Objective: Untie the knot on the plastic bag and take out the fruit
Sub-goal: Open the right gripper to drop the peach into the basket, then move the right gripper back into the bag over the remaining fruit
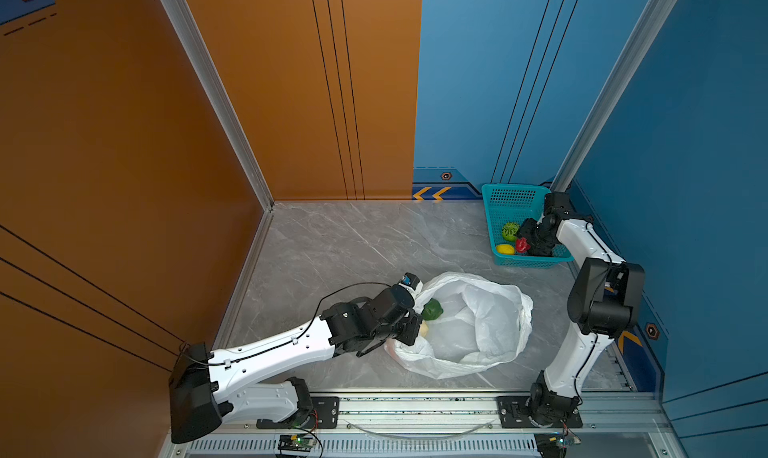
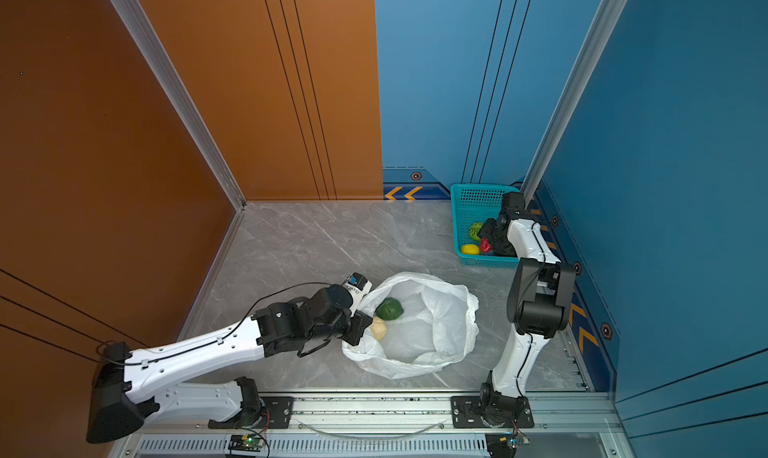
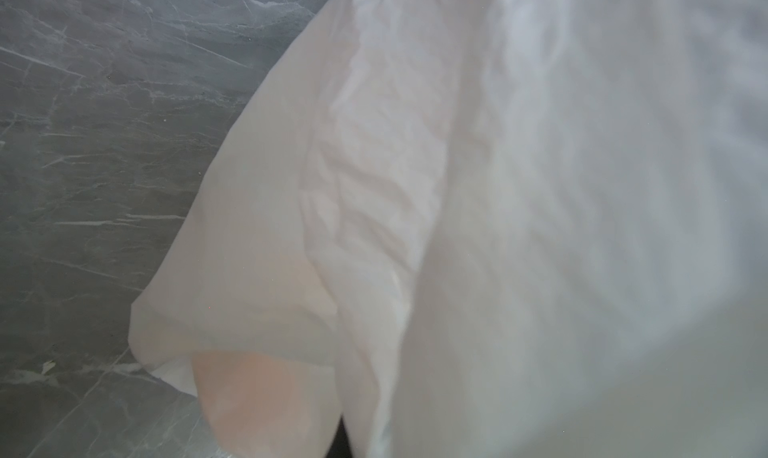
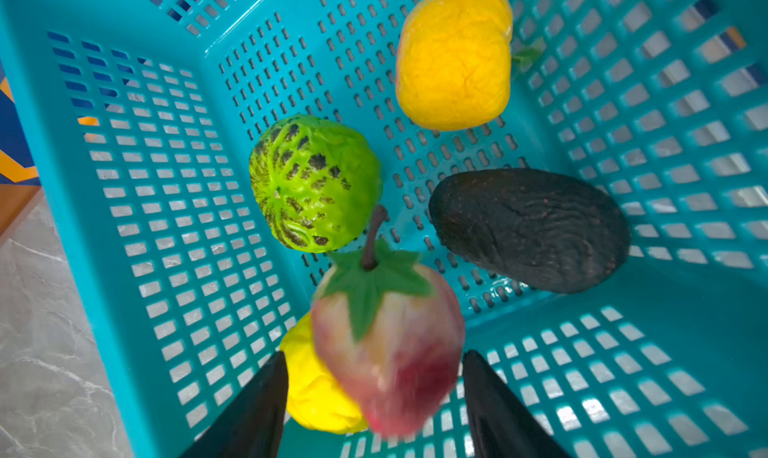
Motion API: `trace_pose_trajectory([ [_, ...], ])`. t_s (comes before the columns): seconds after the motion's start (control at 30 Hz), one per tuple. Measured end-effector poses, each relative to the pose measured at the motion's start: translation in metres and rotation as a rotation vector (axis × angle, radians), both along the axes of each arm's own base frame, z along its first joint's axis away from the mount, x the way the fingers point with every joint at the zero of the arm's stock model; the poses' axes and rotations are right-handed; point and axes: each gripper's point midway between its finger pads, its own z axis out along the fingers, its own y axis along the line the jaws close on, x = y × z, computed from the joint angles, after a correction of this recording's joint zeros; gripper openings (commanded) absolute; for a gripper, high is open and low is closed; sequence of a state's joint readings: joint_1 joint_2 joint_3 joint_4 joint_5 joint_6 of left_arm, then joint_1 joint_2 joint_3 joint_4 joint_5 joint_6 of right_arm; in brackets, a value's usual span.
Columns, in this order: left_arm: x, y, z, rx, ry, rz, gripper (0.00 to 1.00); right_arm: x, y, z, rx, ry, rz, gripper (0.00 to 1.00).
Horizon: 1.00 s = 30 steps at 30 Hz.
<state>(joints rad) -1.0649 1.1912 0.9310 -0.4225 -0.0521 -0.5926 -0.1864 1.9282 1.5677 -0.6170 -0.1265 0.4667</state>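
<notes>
over basket (image 4: pixel 166 227), right fingers (image 4: pixel 257 406) wide, apple (image 4: pixel 386 344) between

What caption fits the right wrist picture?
Right gripper open around a red apple inside the teal basket with other fruit.

Evenly bright in both top views, soft shadows only. Badly defocused on the plastic bag (image 3: pixel 540 186) in left wrist; motion-blurred on the red apple (image 4: pixel 386 352), lower centre.
</notes>
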Motion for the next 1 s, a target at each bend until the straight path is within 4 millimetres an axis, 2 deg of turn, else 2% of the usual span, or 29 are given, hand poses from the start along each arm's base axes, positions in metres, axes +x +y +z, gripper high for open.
trace_pose_trajectory([
  [0.27,0.000,0.000,0.000,-0.001,0.001,0.002,0.00,0.000,0.000,0.008,-0.010,-0.017,-0.003,0.83],
  [0.5,0.000,0.000,0.000,-0.001,0.001,0.002,0.00,-0.011,0.013,0.050,-0.014,-0.102,0.023,0.88],
  [0.67,0.000,0.001,0.003,-0.008,-0.004,0.003,0.00,-0.036,0.043,0.078,0.002,-0.158,0.085,0.99],
  [0.77,0.000,0.003,0.004,-0.010,-0.008,0.006,0.00,-0.057,0.063,0.098,0.012,-0.193,0.131,1.00],
  [1.0,-0.001,0.004,0.003,-0.009,-0.009,0.008,0.00,-0.108,0.118,0.166,0.063,-0.330,0.278,1.00],
])
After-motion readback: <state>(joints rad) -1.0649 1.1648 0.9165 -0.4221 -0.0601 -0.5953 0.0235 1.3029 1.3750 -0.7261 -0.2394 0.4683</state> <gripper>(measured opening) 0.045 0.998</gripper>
